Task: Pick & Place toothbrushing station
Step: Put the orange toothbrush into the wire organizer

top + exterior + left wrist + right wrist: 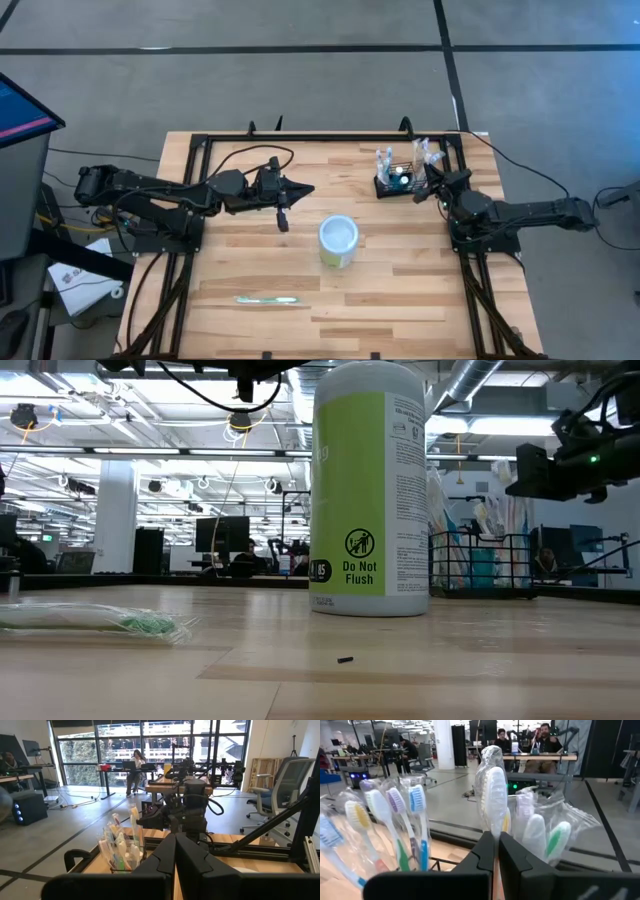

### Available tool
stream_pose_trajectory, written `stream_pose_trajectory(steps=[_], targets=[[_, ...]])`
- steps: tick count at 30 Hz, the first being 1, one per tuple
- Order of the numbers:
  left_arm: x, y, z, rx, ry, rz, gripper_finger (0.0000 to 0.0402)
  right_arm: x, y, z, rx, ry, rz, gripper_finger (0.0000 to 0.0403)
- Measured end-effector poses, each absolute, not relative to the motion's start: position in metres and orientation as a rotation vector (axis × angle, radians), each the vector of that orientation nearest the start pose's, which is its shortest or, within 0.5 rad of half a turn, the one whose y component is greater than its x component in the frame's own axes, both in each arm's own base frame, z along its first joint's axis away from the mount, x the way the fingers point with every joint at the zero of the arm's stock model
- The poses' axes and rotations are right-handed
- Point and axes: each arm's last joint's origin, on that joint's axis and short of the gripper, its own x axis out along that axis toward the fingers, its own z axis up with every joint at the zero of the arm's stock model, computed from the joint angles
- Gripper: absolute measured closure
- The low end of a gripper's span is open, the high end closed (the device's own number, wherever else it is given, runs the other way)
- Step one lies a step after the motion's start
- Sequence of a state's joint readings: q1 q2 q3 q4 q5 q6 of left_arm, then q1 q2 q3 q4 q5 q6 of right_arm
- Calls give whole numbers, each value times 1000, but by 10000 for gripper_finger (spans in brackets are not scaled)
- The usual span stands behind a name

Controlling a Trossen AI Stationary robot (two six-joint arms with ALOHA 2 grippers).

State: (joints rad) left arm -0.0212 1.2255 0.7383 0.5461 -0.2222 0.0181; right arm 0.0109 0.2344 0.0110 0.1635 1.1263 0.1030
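Observation:
The toothbrushing station, a small black wire basket [398,183] holding several wrapped toothbrushes [395,820], stands on its base at the table's far right. It also shows in the low view [480,565] and the left wrist view [120,865]. My right gripper [428,190] is shut, just right of the basket at the height of the brush heads [522,470]. Its fingertips [495,840] hold a wrapped white toothbrush [492,795]. My left gripper [306,189] is shut and empty, above the table left of centre, pointing toward the basket [175,845]. My right gripper's shut fingertips [487,845] are closed on the wrapped white toothbrush at the basket. I cannot tell whether they touch the basket's wire.
A white-and-pale-green round canister [338,241] stands upright at the table's centre, between the arms; it fills the middle of the low view [368,490]. A wrapped toothbrush [265,299] lies flat near the front edge. A black frame rail [330,137] runs along the far edge.

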Motion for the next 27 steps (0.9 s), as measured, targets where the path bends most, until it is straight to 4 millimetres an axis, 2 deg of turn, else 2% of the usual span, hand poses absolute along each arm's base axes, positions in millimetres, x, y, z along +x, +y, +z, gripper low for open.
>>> stream_pose_trajectory(steps=[22,27], targets=[[271,1,296,10,-56,203,398,94,-26,151,91,56,-1138,403],[271,1,296,10,-56,203,398,94,-26,152,93,54,-1133,378]])
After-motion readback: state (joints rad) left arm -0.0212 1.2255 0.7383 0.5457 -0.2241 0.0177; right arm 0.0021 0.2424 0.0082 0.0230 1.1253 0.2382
